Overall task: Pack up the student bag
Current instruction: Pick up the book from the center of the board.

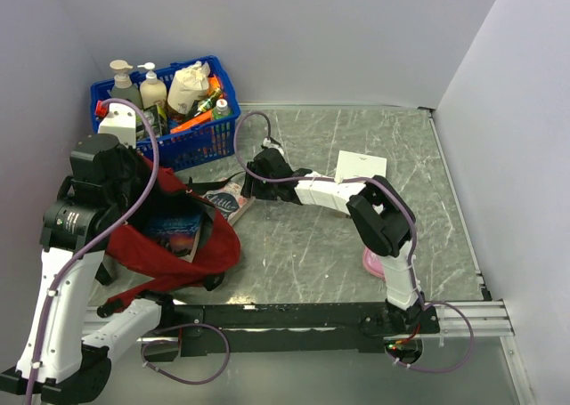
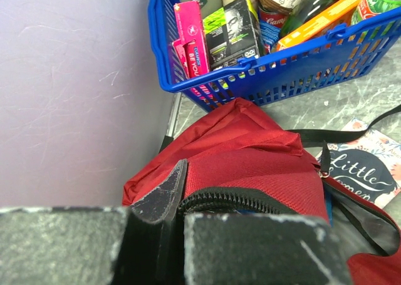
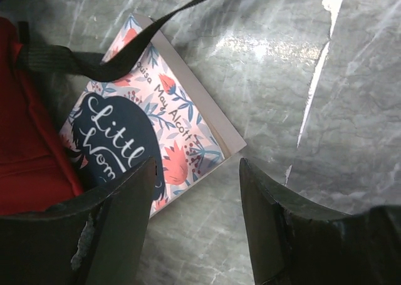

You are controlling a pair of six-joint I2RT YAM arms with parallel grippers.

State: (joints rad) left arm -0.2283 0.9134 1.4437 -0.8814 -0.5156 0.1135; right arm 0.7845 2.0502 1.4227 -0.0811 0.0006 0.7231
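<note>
Student bag fabric by the zipper is pinched in your left gripper, jaws together; beyond them stands the blue basket. Your right gripper hovers, jaws apart, over the book corner, red bag fabric just left.

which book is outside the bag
The floral Little Women book, flat on the table beside the red bag; the blue-covered book lies inside the bag's opening.
</note>
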